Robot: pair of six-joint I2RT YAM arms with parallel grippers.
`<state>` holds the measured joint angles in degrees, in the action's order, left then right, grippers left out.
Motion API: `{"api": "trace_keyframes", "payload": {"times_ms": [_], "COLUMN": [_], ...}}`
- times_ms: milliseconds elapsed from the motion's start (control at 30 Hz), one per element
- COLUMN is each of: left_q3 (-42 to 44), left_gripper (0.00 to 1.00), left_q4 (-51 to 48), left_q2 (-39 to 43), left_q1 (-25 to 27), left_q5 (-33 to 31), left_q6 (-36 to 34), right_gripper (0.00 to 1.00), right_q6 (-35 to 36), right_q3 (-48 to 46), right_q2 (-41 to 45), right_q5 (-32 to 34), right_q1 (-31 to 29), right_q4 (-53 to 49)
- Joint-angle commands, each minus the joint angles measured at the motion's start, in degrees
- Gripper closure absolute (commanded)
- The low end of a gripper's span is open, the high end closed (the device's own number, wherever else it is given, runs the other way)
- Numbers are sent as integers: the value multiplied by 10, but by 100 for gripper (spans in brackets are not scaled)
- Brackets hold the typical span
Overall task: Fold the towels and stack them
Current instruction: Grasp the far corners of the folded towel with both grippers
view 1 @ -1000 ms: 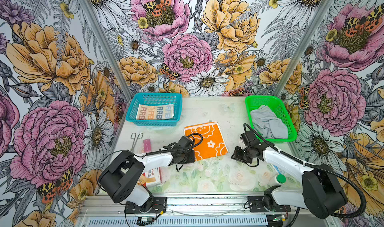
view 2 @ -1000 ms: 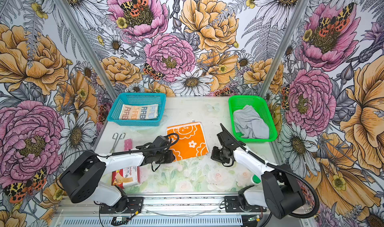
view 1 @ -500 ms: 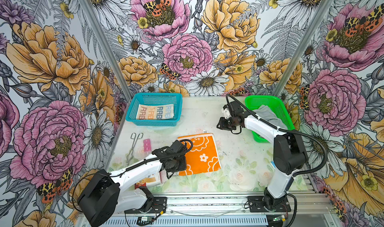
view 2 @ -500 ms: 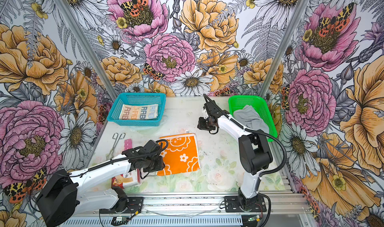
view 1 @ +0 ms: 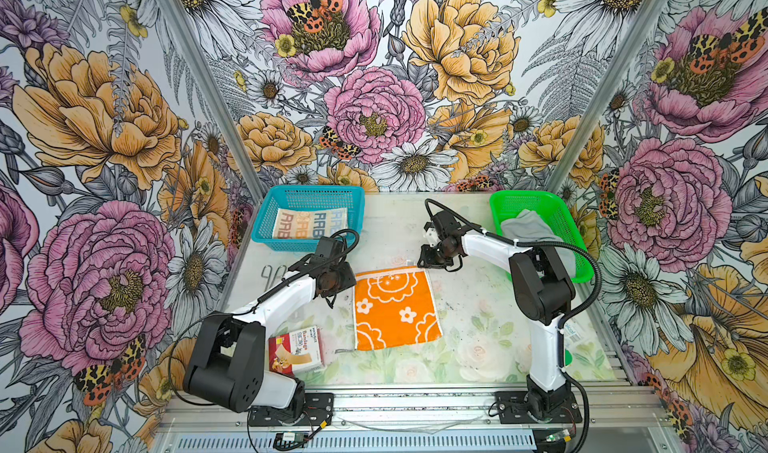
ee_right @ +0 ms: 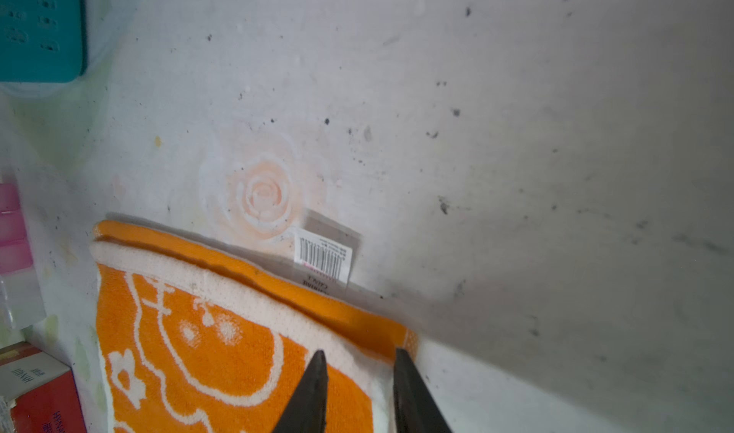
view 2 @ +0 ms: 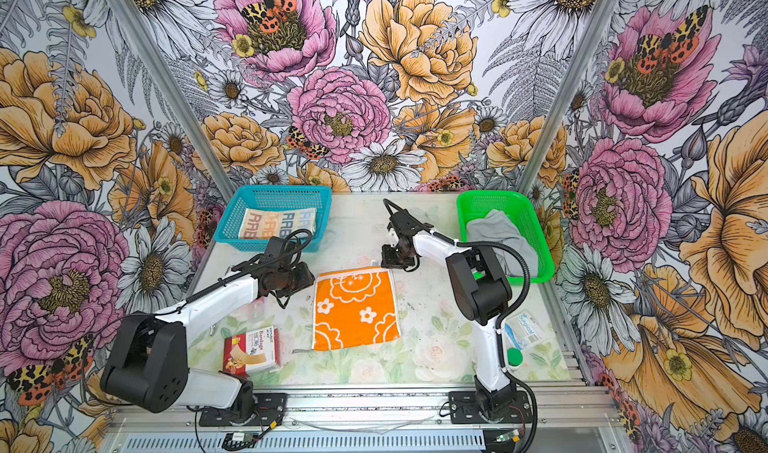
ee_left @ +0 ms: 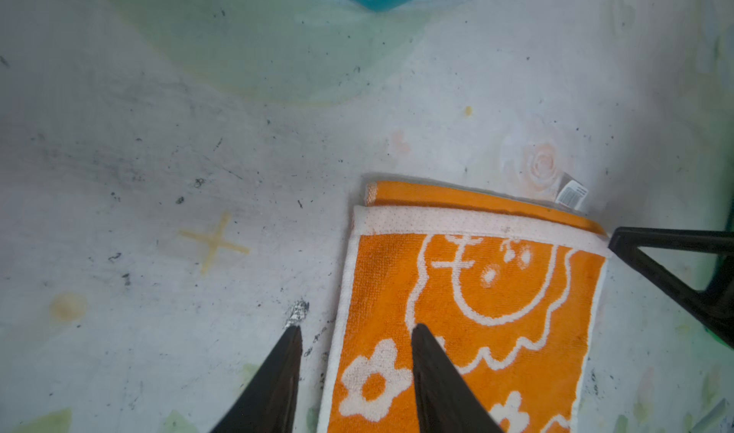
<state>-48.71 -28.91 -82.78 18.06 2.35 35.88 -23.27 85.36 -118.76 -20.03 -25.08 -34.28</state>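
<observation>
In the far left corner of the table (view 1: 478,326) stood a blue plastic mesh basket (view 1: 266,222). Inside it lay the cream towel with "RABBIT" lettering (view 1: 309,228), flat and folded.

Just in front of the basket, the left gripper (view 1: 338,280) hung low at the far left corner of the orange terry towel with white flowers (view 1: 395,305), which lay in the middle of the table. Its jaws stood apart and held nothing. The right gripper (view 1: 432,260) was at the far right corner of the same towel, with only a narrow gap between its jaws and, as far as could be seen, no cloth in them. In the far right corner, a crumpled plain grey towel (view 1: 528,230) waited in a green plastic mesh basket (view 1: 577,272).

The step in hand seemed to be the fold of the orange towel, just laid down and let go. The next move probably called for a new grip that took both layers together, either for a second fold or to carry the towel onto the cream one.

The wrist views showed what the top views hardly showed: the left gripper (ee_left: 355,331) straddled the towel's side edge, the lower layer stuck out a little past the upper white hem, and a barcode label (ee_right: 323,258) lay at that edge. Only the top views showed the two other towels.
</observation>
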Motion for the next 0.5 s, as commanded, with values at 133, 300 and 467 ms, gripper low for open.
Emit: {"api": "trace_keyframes", "payload": {"times_ms": [133,300,467], "left_q3": [-37,-44,-53], "left_gripper": [54,54,54], "left_q4": [69,95,97], "left_q2": [-76,-111,-134], "left_q1": [-14,-19,-15], "left_q5": [-7,-1,2], "left_q6": [-21,-20,-25], "right_gripper": [76,84,84], "right_q6": [8,5,5], "right_q3": [13,13,13], "right_q2": [-12,-15,-17], "right_q5": [-5,-7,-8], "right_q1": [-1,-2,-4], "right_q4": [0,-1,-1]}}
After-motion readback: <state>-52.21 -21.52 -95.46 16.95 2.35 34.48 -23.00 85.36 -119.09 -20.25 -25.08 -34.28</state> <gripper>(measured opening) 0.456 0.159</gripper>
